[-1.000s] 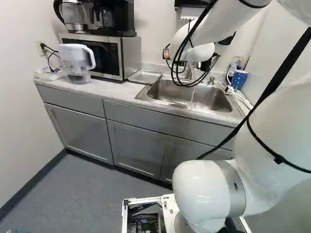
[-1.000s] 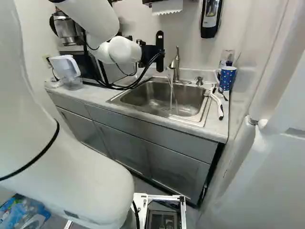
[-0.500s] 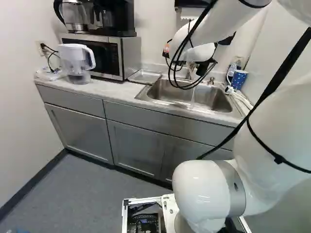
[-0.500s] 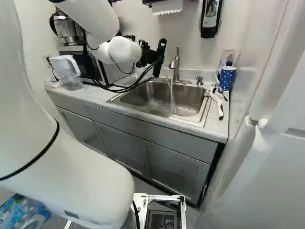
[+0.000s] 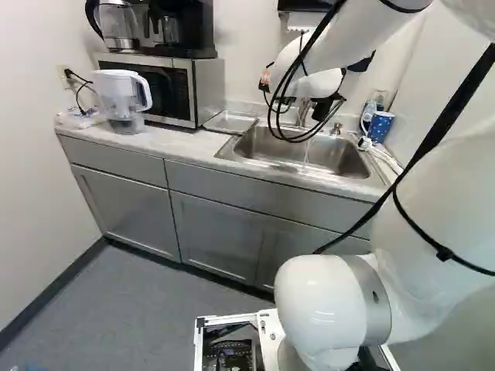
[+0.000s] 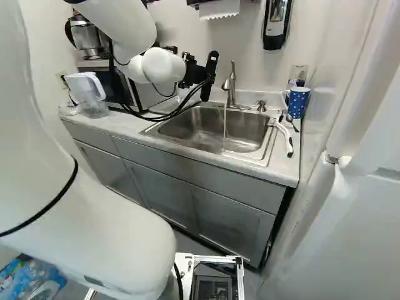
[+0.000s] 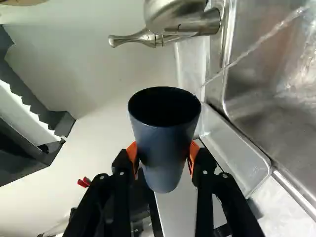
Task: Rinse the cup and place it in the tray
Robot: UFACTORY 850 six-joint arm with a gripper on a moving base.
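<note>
Two fingers (image 7: 201, 170) part-open, orange pads (image 7: 132, 152) pinching dark cup (image 7: 164, 165). Wet sides might slip; low travel could clip tray (image 7: 233, 150).

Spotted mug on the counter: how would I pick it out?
Find the sink, then look right of it in the right base view, past the faucet. The mug stands there, close to the wall. Pale dots cover its blue side, unlike the plain cup in the claw.
</note>
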